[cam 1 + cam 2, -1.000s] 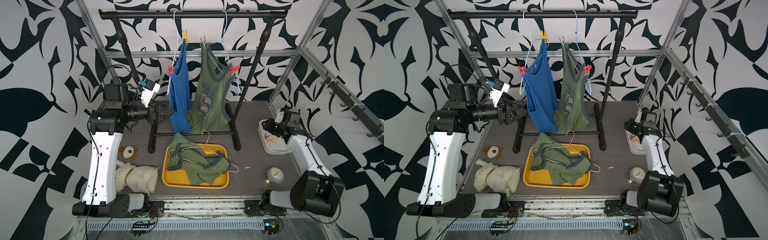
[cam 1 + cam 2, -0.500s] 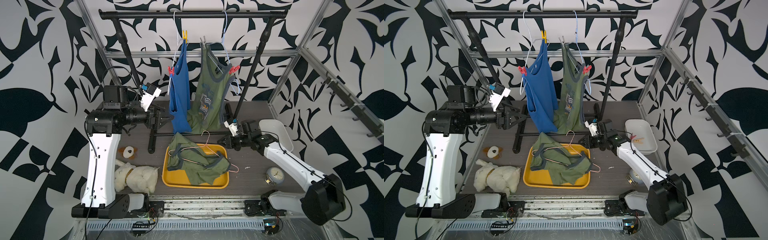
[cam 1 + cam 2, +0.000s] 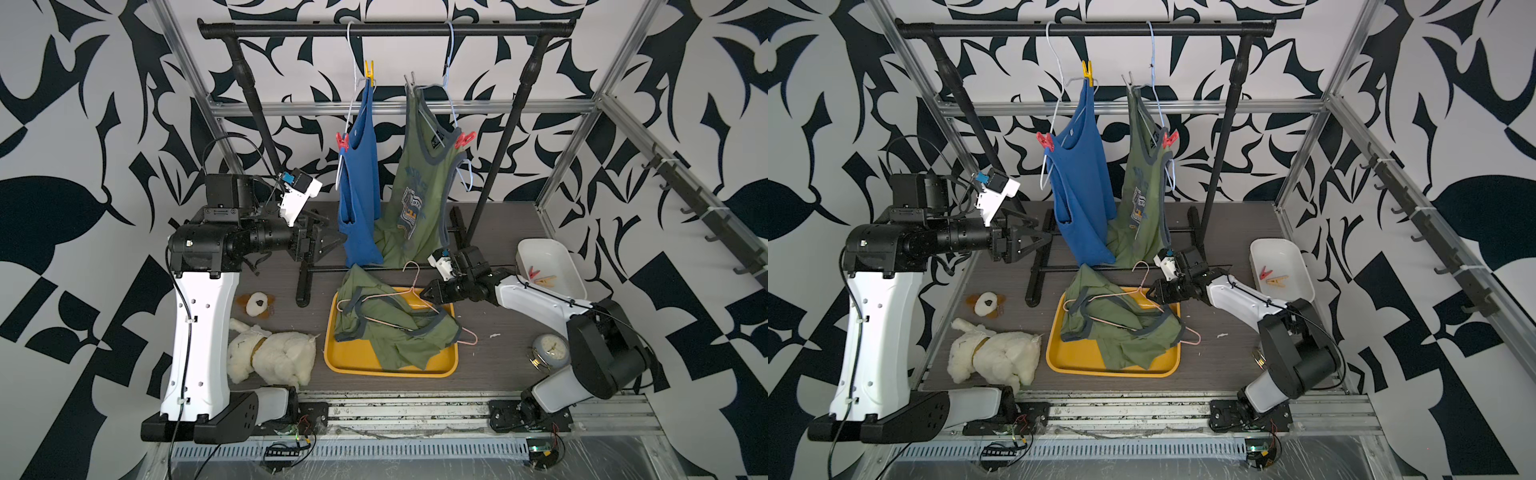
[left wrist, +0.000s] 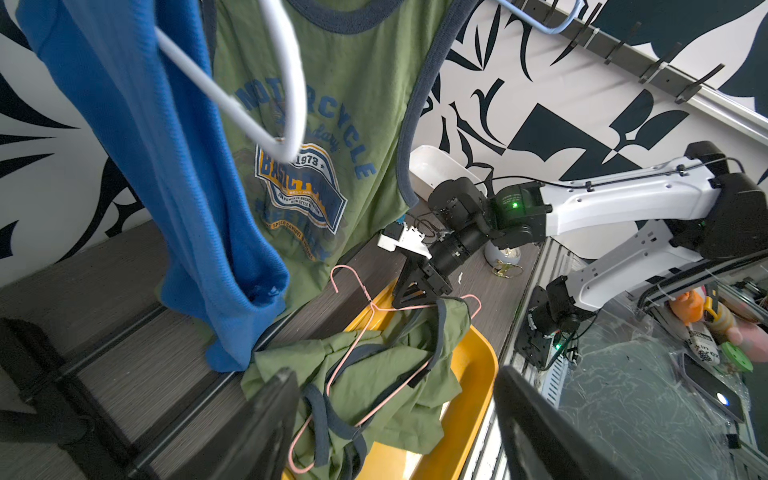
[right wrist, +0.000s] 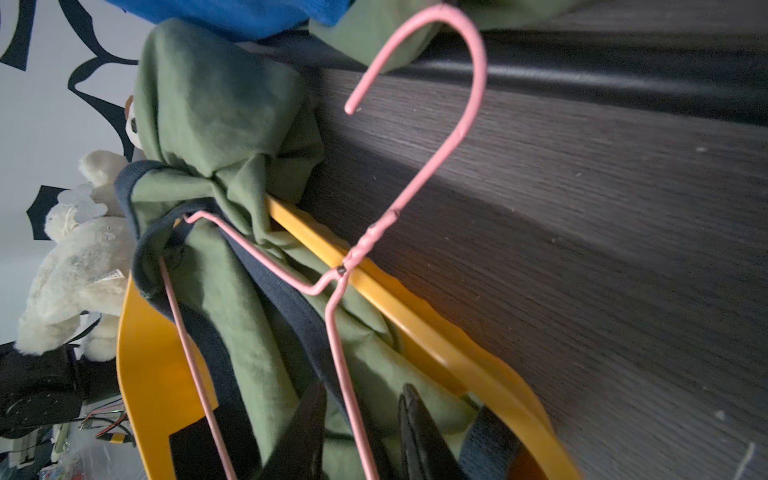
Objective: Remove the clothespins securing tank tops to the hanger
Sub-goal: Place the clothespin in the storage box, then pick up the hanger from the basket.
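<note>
In both top views a blue tank top [image 3: 359, 199] hangs on a white hanger, held by a yellow clothespin [image 3: 369, 70] and a red clothespin [image 3: 342, 141]. Beside it a printed green tank top [image 3: 419, 195] carries a grey clothespin [image 3: 410, 79] and a red one [image 3: 464, 139]. Another olive tank top [image 3: 395, 328] lies on a pink hanger [image 3: 409, 297] in the yellow tray [image 3: 345, 361]. My left gripper [image 3: 336, 239] is open, raised just left of the blue top. My right gripper [image 5: 361, 428] is open at the tray's far right corner, with the pink hanger wire [image 5: 345, 332] running between its fingers.
A white bin [image 3: 548, 257] at the right holds a red and a wooden clothespin [image 3: 540, 278]. A plush dog [image 3: 270, 353] and a small plush head [image 3: 257, 303] lie front left. An alarm clock [image 3: 548, 349] stands front right. The rack's base bar [image 3: 324, 268] crosses behind the tray.
My right arm swung from the white bin across to the tray and came down over the pink hanger. The left arm barely shifted beside the blue top.
</note>
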`<state>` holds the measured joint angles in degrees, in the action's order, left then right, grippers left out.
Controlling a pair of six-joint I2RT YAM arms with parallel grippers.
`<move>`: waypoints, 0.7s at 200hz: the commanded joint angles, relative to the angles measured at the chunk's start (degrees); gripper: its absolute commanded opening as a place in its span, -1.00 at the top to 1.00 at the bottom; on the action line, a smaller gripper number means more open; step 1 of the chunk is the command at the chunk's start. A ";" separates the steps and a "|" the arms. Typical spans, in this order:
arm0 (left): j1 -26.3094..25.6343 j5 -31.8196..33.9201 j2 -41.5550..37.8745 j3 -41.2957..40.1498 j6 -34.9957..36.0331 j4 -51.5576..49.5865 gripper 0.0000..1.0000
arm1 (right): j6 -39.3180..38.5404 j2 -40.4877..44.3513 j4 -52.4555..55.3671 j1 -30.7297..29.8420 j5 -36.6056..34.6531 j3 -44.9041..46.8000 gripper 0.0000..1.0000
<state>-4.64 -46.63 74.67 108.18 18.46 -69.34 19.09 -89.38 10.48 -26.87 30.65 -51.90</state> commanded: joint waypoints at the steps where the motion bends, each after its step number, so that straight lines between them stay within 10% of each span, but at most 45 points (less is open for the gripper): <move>1: -0.19 -0.18 -1.19 -1.13 1.12 -1.33 -0.57 | 1.15 -1.73 -5.23 -0.36 3.10 -1.69 0.37; 140: -0.19 4.51 -3.37 -6.04 -3.41 3.16 -0.57 | -0.76 -3.80 -6.98 -3.06 12.37 -4.74 0.60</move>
<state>-4.69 -44.86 73.56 103.59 17.10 -67.77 19.70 -94.54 4.19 -28.42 40.01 -52.80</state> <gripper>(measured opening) 0.784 0.220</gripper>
